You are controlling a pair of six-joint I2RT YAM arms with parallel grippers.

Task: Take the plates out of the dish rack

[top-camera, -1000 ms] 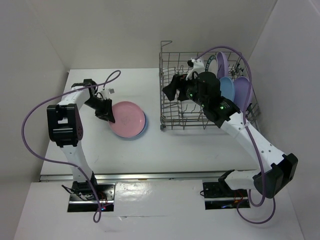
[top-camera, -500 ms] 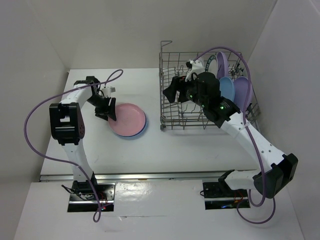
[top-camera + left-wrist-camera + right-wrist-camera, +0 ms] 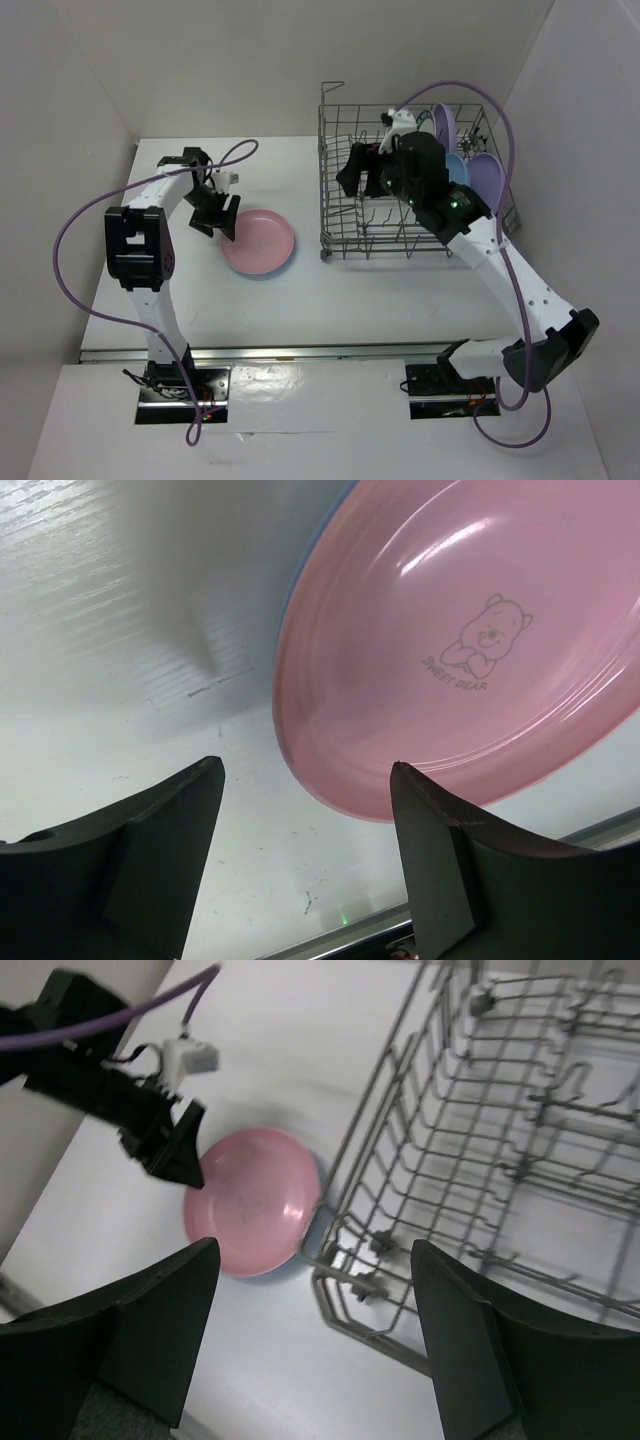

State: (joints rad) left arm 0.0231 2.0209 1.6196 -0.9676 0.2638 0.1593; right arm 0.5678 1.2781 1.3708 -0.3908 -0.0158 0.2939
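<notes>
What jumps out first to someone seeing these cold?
A pink plate with a bear print lies flat on the table, left of the dish rack, on top of a blue plate. The open left hand hovers at its rim. The open right hand hangs over the rack's left part, and a lilac plate stands upright at the rack's right end.

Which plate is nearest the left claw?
The pink plate, flat on the table by the left gripper; the lilac plate and blue plate stand in the dish rack.

White table [image 3: 300,290] boxed in by plain white walls [image 3: 230,60], evenly lit
</notes>
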